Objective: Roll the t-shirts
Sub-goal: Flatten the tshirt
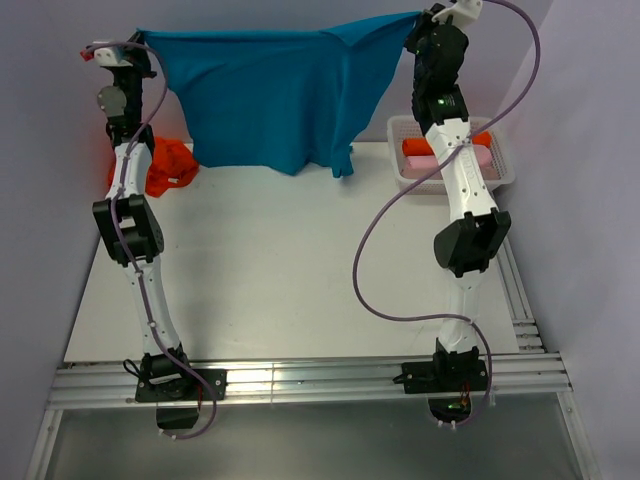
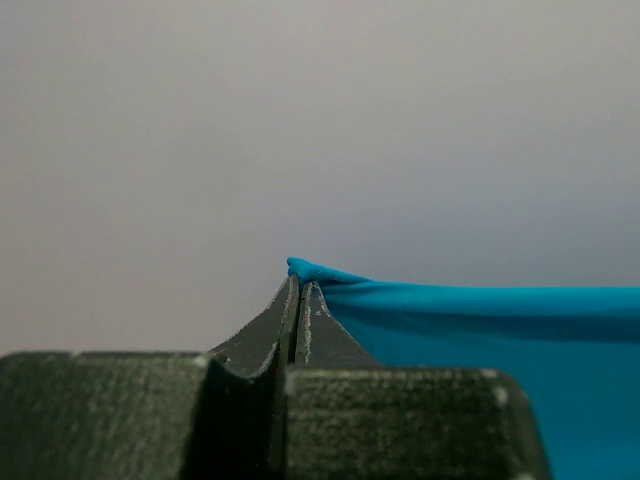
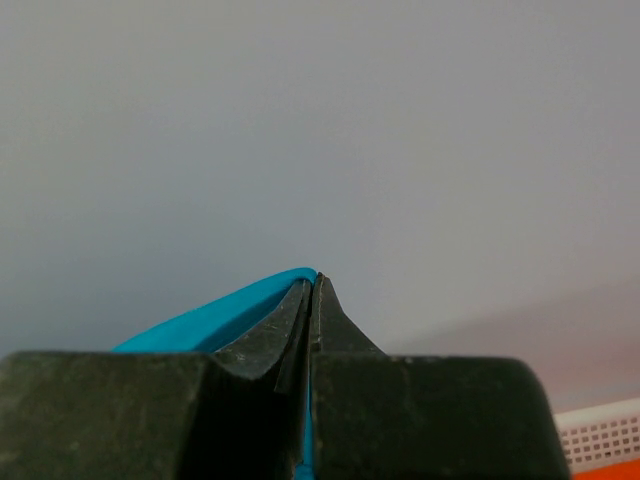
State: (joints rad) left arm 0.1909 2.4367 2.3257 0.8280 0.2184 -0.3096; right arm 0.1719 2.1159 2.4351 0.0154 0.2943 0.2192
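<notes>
My left fingers point(image 2: 288, 305) pinched tight on one corner of the teal t-shirt point(image 1: 270, 95), my right fingers point(image 3: 300, 305) on the other. It hung spread above the worktop point(image 1: 280, 260).

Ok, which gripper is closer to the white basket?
Right. The right gripper holds the teal shirt just beyond the basket, off its far-left corner; the left gripper is across the table.

My left arm point(image 1: 125, 190) covers part of the orange t-shirt point(image 1: 172, 165), so I cannot tell its full shape. My right arm point(image 1: 455, 165) crosses the basket point(image 1: 503, 172) and hides much of the pink roll point(image 1: 480, 157) and orange roll point(image 1: 413, 147) inside. The hanging teal t-shirt point(image 1: 265, 95) hides the table's point(image 1: 300, 260) far edge. My left wrist view cuts that shirt off at right and bottom. My right wrist view shows only a corner of the basket.
</notes>
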